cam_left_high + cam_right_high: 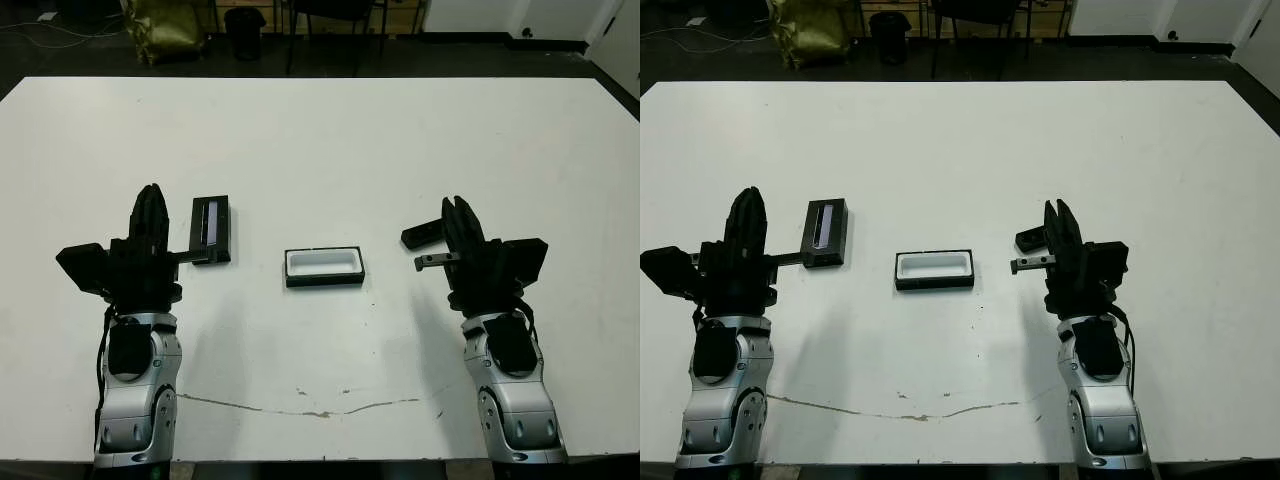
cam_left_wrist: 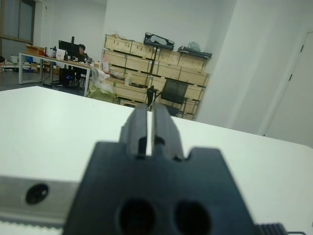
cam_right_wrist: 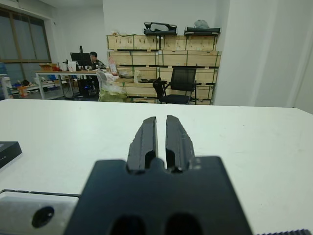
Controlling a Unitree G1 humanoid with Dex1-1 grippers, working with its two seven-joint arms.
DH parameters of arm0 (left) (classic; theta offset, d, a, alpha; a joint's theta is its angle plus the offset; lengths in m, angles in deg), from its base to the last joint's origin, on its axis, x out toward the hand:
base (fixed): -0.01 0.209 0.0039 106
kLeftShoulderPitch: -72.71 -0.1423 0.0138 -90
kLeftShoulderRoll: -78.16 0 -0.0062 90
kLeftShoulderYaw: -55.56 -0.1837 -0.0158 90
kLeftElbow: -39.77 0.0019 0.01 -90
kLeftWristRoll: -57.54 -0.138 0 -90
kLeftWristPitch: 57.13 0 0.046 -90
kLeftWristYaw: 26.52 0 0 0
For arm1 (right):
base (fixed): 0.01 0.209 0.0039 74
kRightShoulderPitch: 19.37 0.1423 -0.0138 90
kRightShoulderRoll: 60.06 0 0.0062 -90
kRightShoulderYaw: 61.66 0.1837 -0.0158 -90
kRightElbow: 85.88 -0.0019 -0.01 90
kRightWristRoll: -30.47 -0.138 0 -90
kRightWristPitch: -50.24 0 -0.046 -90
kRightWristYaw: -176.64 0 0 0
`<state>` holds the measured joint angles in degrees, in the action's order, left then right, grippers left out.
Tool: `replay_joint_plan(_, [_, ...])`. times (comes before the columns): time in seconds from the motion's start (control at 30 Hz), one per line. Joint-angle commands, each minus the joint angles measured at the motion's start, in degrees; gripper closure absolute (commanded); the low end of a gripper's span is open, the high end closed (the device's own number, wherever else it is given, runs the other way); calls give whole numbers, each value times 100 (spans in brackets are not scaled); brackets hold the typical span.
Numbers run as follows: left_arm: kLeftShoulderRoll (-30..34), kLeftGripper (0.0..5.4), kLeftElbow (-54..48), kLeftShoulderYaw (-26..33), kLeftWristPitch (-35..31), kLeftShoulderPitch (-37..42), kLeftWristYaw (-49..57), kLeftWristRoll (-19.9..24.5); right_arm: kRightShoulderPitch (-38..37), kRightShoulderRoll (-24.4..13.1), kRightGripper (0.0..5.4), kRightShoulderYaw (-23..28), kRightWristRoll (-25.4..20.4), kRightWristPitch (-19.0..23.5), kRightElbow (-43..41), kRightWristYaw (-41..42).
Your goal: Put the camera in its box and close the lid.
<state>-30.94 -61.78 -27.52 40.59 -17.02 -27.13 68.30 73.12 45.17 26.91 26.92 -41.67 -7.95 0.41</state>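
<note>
A white tabletop (image 1: 320,140) is seen, marked by a thin crack (image 1: 300,410) near its front edge. Beyond it, wooden crates (image 3: 161,58) are stacked against a white wall (image 3: 254,49), with a black office chair (image 3: 178,85) in front and a window (image 3: 24,44) at one side, where a person (image 3: 94,58) is seated at a desk (image 3: 63,74).

No readable text or labels anywhere

The table (image 1: 320,140) is a matt white surface, smooth except for a thin dark crack line near its front edge. On it, the box (image 1: 324,268) shows matt black walls and a white lining, and the lid (image 1: 211,229) beside it is matt black with 1 glossy lavender stripe. Both forearms look like silvery metal, and the left gripper (image 1: 150,215) and right gripper (image 1: 462,222) are matt black, plastic-looking.
</note>
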Motion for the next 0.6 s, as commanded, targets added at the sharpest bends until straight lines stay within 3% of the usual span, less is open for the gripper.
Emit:
replay_joint_plan(0.03, [28, 538, 31, -8, -81, -37, 7, -14, -20, -21, 540, 3, 17, 95, 68, 7])
replay_joint_plan(0.37, [29, 538, 97, -51, 14, -36, -9, -58, -71, -24, 540, 23, -13, 156, -16, 21])
replay_joint_plan(0.6, [18, 538, 109, -55, 32, -57, 18, -62, 384, -502, 540, 307, -66, 404, -168, 267])
